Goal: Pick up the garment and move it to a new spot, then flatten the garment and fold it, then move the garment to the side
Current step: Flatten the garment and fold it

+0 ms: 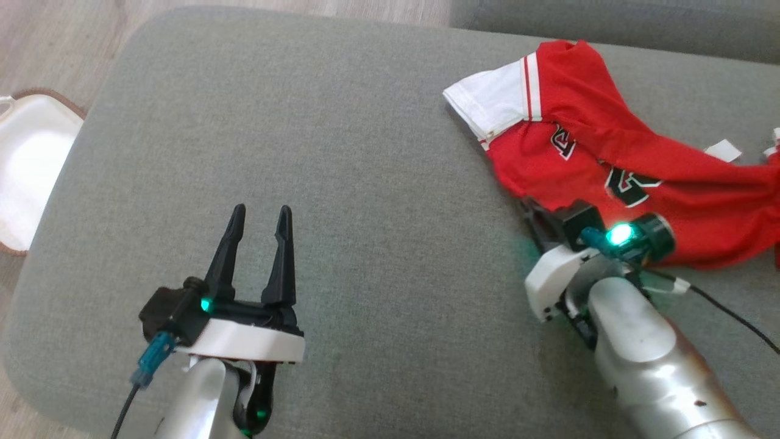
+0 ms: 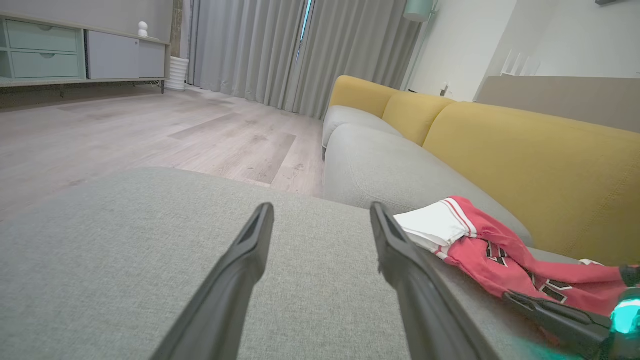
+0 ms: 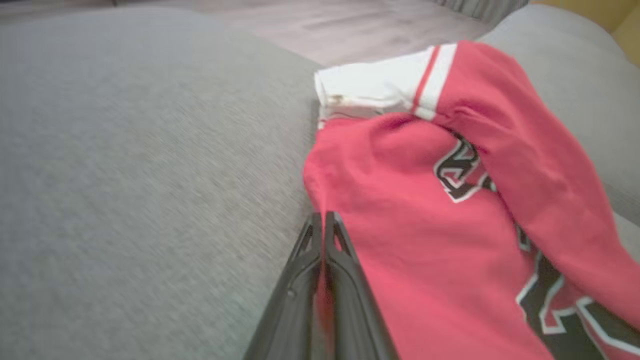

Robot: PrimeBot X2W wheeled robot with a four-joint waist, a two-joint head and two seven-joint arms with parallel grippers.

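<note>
The garment [image 1: 609,146] is a red jersey with a white sleeve and black lettering, lying crumpled at the right of a grey cushion [image 1: 365,183]. My right gripper [image 1: 531,210] is at its near left edge. In the right wrist view that gripper [image 3: 323,216] is shut, with a fold of the red garment [image 3: 425,200] pinched between its fingers. My left gripper [image 1: 261,213] hovers open over bare cushion at the lower left, well apart from the garment. In the left wrist view its gripper [image 2: 320,210] holds nothing, and the garment [image 2: 480,255] lies to its right.
A white basket-like object [image 1: 24,158] sits on the wooden floor past the cushion's left edge. A grey sofa seat with yellow back cushions [image 2: 525,165] runs behind the garment. A low cabinet [image 2: 75,55] and curtains stand far across the room.
</note>
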